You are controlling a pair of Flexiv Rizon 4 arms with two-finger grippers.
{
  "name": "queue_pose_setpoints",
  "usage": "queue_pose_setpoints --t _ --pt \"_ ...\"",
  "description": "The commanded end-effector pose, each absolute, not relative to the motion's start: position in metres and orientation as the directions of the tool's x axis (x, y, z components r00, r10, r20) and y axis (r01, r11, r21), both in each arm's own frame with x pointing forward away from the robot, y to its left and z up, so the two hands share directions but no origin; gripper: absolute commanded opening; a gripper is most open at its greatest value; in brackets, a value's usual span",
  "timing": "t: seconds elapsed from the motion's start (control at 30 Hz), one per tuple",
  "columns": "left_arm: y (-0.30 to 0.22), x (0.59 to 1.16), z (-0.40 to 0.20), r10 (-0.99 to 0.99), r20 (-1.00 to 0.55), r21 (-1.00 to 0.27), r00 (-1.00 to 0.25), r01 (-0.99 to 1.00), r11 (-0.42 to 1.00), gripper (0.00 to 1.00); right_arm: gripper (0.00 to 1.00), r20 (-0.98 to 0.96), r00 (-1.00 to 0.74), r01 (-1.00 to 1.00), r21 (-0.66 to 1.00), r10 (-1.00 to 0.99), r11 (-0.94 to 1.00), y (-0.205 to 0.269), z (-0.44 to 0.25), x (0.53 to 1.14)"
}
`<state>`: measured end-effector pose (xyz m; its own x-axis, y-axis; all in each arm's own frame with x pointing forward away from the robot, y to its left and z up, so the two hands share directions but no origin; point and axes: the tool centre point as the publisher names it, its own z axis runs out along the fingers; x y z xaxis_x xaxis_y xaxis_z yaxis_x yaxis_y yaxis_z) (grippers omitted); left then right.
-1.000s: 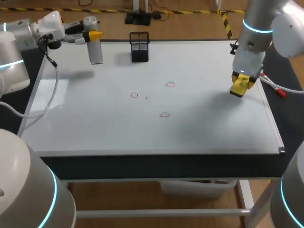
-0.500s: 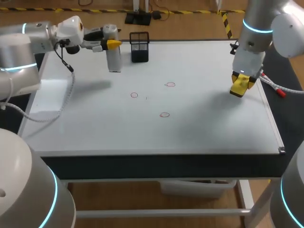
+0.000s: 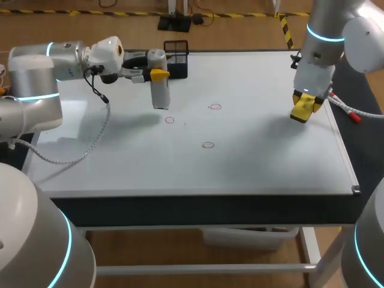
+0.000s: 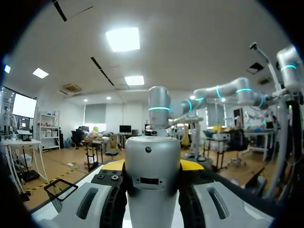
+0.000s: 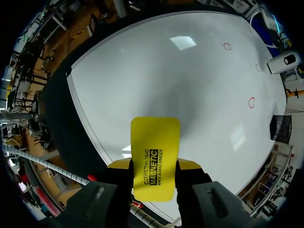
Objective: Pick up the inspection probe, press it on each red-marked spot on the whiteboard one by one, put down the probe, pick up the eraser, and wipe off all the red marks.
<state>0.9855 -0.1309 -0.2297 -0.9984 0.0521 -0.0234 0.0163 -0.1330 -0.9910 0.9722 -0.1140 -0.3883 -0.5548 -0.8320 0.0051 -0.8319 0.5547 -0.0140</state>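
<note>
Silver probe [image 3: 159,91]: we are holding it upright in our left gripper [image 3: 155,74], whose fingers are clamped on its upper body from two sides. It is hanging just left of the black mesh cup [image 3: 176,59] and slightly nearer us.
Change: over the last second we have been sweeping the probe in from well left of the mesh cup until it is now alongside it.
Meaning: we are judging the pick-up done and the approach to the first press nearly complete. The probe's lower end seems to be riding clear of the whiteboard [image 3: 258,162], so nothing is being pressed yet.
Red marks: the nearest circle [image 3: 170,120] is sitting in front of the cup, near the probe's lower end. Two more, [image 3: 215,107] and [image 3: 207,144], are lying in front of the cup and to its right, all unwiped.
Left arm: it is reaching in level, fingers pointing sideways towards the cup.
Right arm: it is staying put well right of the cup, wrist pointing down, our right gripper [image 5: 154,164] squeezing the yellow eraser [image 5: 155,142] from both sides.
</note>
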Motion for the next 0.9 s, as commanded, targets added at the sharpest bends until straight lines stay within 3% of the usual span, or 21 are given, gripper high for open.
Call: queue_pose_setpoints --t 0.03,0.9 --pt "-0.133 0.975 -0.234 0.064 -0.031 -0.990 -0.997 0.022 -0.138 0.00 0.00 0.009 -0.554 -0.833 -0.016 -0.833 0.554 -0.114 -0.388 0.973" --pt "-0.147 0.968 -0.256 0.092 0.001 -0.988 -0.996 -0.015 -0.157 0.00 0.00 0.009 -0.554 -0.833 -0.016 -0.833 0.554 -0.114 -0.388 0.973"
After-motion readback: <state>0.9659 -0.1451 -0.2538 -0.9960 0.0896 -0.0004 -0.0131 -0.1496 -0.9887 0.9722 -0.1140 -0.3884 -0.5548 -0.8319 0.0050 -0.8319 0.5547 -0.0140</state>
